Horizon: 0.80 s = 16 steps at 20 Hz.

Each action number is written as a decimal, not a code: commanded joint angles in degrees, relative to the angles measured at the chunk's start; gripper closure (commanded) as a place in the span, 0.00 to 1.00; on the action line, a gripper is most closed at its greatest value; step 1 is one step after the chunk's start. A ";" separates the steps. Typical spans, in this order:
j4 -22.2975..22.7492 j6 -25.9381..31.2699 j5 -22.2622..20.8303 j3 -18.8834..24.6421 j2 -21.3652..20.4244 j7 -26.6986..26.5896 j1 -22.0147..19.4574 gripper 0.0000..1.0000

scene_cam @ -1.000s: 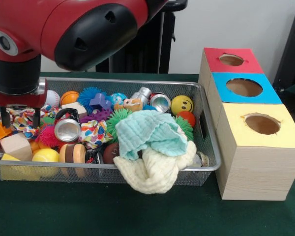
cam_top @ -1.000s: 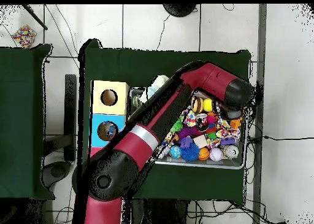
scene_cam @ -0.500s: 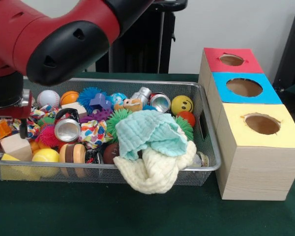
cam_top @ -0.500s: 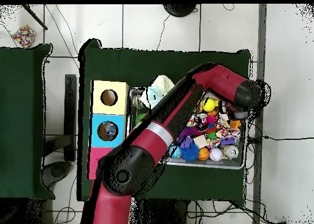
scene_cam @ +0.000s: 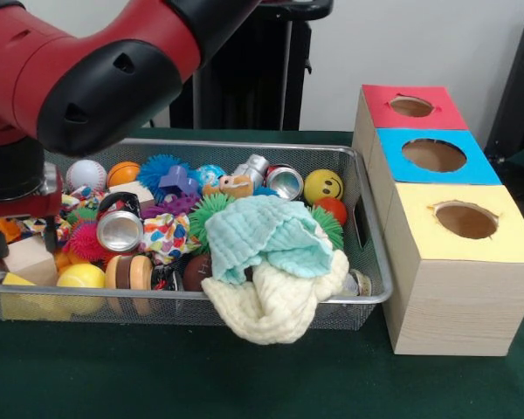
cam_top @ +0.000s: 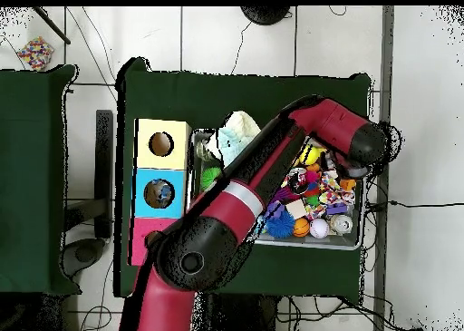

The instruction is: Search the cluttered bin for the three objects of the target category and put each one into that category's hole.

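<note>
Leftward-shifted end effector (scene_cam: 22, 237), fingers spread, hovers over bin (scene_cam: 367, 229); three boxes (scene_cam: 458, 262).

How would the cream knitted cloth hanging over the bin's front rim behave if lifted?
The cream knitted cloth sags over the wire bin rim, so it is probably floppy and would droop and stretch. The mint cloth lies on it, so it might drag along. It looks light and unlikely to roll.

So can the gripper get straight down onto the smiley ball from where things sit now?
Probably yes. The yellow smiley ball lies uncovered on top near the bin's end, clear of the cloths; the gripper must cross from the opposite end.
</note>
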 commanded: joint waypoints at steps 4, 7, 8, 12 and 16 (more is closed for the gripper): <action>-5.15 -4.06 -0.10 5.86 0.25 -14.66 0.86 0.00; -5.52 -2.71 -1.75 3.86 1.09 -14.11 0.14 0.00; -5.46 -2.30 -2.19 3.35 1.23 -14.15 -0.06 0.00; -6.89 -1.05 -5.04 0.93 2.82 -12.38 -0.90 0.00; -9.34 0.07 -7.16 -0.76 4.04 -9.25 -2.07 0.00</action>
